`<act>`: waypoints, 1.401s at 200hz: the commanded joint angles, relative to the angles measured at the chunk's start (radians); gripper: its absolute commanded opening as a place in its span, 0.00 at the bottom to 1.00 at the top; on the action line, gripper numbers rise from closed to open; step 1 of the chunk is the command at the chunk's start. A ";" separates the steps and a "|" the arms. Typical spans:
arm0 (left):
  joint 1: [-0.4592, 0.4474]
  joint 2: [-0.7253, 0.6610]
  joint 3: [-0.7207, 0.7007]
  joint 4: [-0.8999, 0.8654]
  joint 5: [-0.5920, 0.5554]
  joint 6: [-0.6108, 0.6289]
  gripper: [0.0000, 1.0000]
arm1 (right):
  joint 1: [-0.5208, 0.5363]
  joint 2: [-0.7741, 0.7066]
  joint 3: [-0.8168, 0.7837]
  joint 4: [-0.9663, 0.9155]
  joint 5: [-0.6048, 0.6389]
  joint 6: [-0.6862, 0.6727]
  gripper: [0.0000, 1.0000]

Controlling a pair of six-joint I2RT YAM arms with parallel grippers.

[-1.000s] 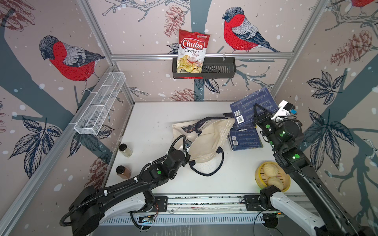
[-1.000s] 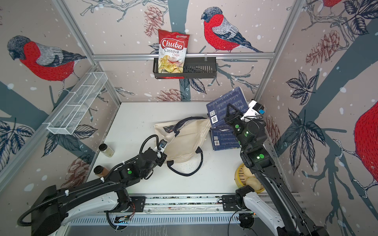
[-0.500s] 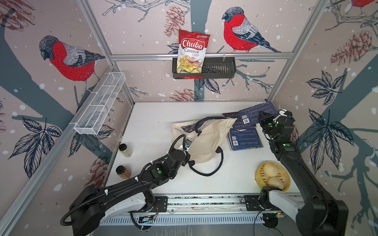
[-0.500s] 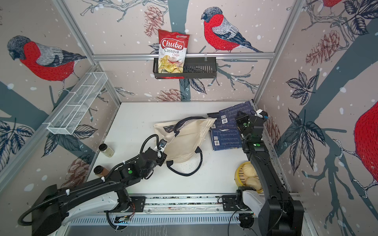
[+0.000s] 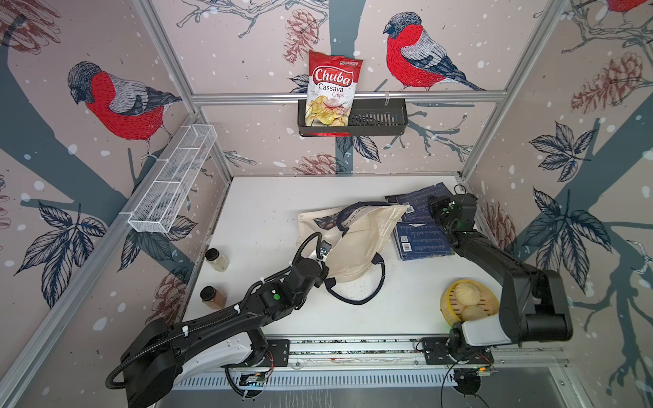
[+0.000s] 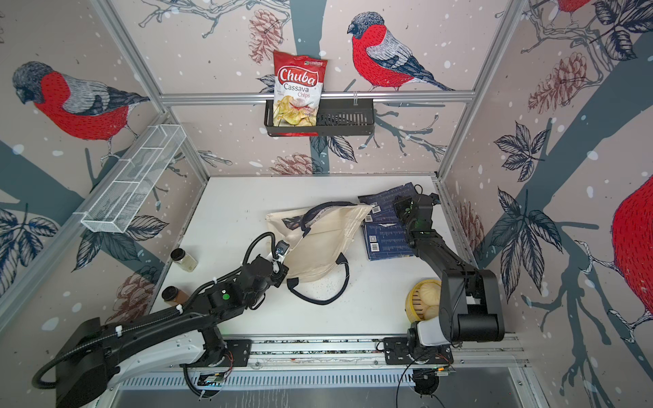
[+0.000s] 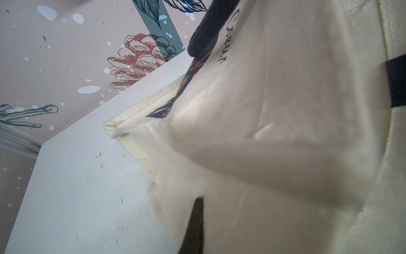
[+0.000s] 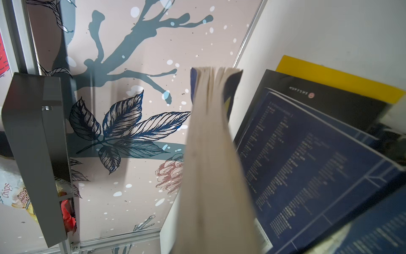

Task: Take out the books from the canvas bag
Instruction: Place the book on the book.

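Observation:
The cream canvas bag (image 5: 357, 240) lies mid-table with its navy handles spread, and shows in both top views (image 6: 325, 243). My left gripper (image 5: 325, 263) is shut on the bag's near edge; in the left wrist view the cloth (image 7: 274, 132) fills the frame beside one dark finger (image 7: 195, 226). At the back right, my right gripper (image 5: 434, 209) is shut on a navy book (image 5: 418, 196), held low over a stack of navy books (image 5: 422, 238). The right wrist view shows the held book's page edge (image 8: 211, 154) next to navy (image 8: 307, 165), black (image 8: 318, 96) and yellow (image 8: 329, 77) books.
A red-white chips bag (image 5: 332, 92) stands in a black basket (image 5: 378, 116) on the back wall. A white wire shelf (image 5: 173, 180) hangs on the left wall. Two spice jars (image 5: 217, 259) (image 5: 212, 296) stand near left. A yellow steamer of buns (image 5: 466, 303) sits near right.
The right arm has brought the navy book down from a raised, tilted pose to low over the stack. The left gripper has stayed on the bag.

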 commanded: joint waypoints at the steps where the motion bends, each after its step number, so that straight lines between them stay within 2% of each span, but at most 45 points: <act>1: 0.003 -0.001 0.009 -0.006 -0.005 -0.014 0.00 | 0.004 0.053 0.019 0.087 0.026 0.048 0.00; 66: 0.003 -0.001 0.007 -0.005 0.003 -0.014 0.00 | 0.025 0.181 0.028 0.183 0.031 0.091 0.00; 109: 0.004 -0.003 0.006 -0.006 0.006 -0.011 0.00 | 0.037 0.223 0.026 0.163 0.085 0.111 0.01; 139: 0.003 0.001 0.009 -0.007 0.012 -0.009 0.00 | 0.035 0.264 0.031 0.160 0.052 0.142 0.03; 159: 0.003 0.002 0.009 -0.006 0.015 -0.008 0.00 | 0.033 0.278 0.021 0.174 0.035 0.167 0.09; 189: 0.003 -0.001 0.009 -0.007 0.017 -0.006 0.00 | 0.028 0.268 0.000 0.168 0.018 0.189 0.31; 221: 0.003 0.001 0.009 -0.007 0.024 -0.004 0.00 | 0.032 0.229 -0.017 0.127 0.024 0.186 0.47; 280: 0.004 -0.001 0.009 -0.009 0.025 -0.003 0.00 | 0.032 0.149 -0.054 0.062 0.026 0.213 0.64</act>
